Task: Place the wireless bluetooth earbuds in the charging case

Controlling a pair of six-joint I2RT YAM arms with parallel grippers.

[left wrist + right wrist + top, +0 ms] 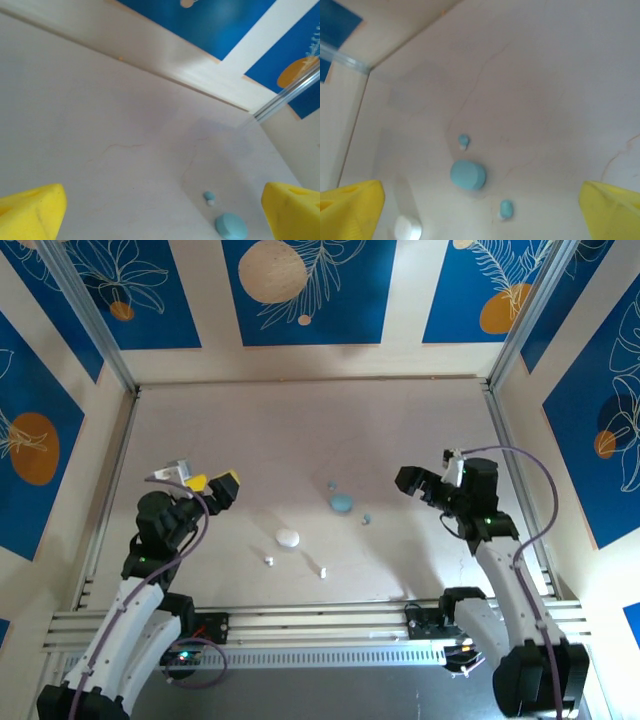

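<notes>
Left wrist view is showing you the left end effector standing wide open and gripping nothing. Only the yellow tips of its fingers are poking in at the two bottom corners; the frame is cutting off the rest. Between them the blue case is lying on the worktop, its lower rim running down to the picture's edge. Just beyond it a blue earbud is lying with a pale tip turned toward the case. Whether the two are touching is hard to tell from this angle.

In the right wrist view, the right end effector is also gaping wide and empty, with its yellow pads cropped at both lower corners. Ahead of it you are seeing the blue case lying between that earbud and a second blue earbud, each near the case but apart from it. The white case is showing at the bottom edge, partly cut off and washed out by glare.

From the top external view, both end effectors are hanging over the worktop, well apart, with every piece lying between them. The white case is sitting nearer the arm bases than the blue case. One white earbud and another white earbud are lying nearer still, too small for you to make out their shape. You cannot tell whether either case is open.
</notes>
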